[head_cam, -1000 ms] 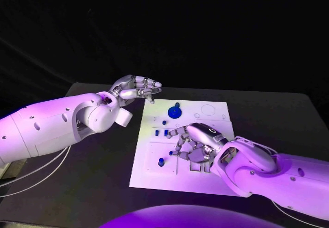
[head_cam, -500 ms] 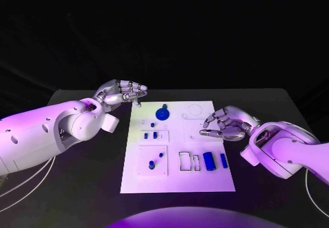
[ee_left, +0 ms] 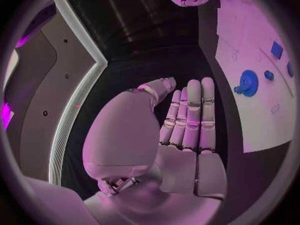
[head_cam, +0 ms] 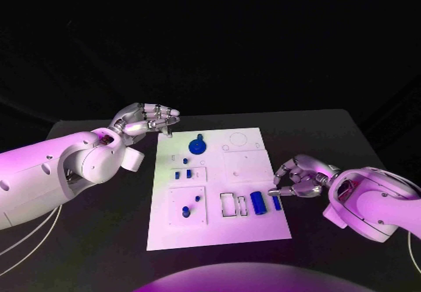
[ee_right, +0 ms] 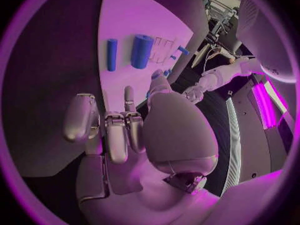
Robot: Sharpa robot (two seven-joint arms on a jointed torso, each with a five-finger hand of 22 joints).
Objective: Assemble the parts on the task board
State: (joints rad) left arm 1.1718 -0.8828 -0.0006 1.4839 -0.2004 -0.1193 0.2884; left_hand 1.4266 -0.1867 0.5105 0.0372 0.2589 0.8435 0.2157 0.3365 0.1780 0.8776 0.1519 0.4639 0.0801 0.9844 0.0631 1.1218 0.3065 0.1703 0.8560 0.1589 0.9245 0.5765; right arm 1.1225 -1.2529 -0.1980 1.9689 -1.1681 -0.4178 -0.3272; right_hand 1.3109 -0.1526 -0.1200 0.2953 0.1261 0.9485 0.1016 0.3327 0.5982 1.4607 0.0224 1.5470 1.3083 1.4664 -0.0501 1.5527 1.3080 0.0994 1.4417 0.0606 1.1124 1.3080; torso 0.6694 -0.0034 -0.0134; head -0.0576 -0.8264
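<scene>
I judged little assembled: blue parts lay loose on the board; both hands, the left nearly straight, the right curled, held nothing.

Violet light washes the white board brightly; the black table and background stay dim. Wrist views bow straight edges at their rims, and glare sits on both arms.
</scene>
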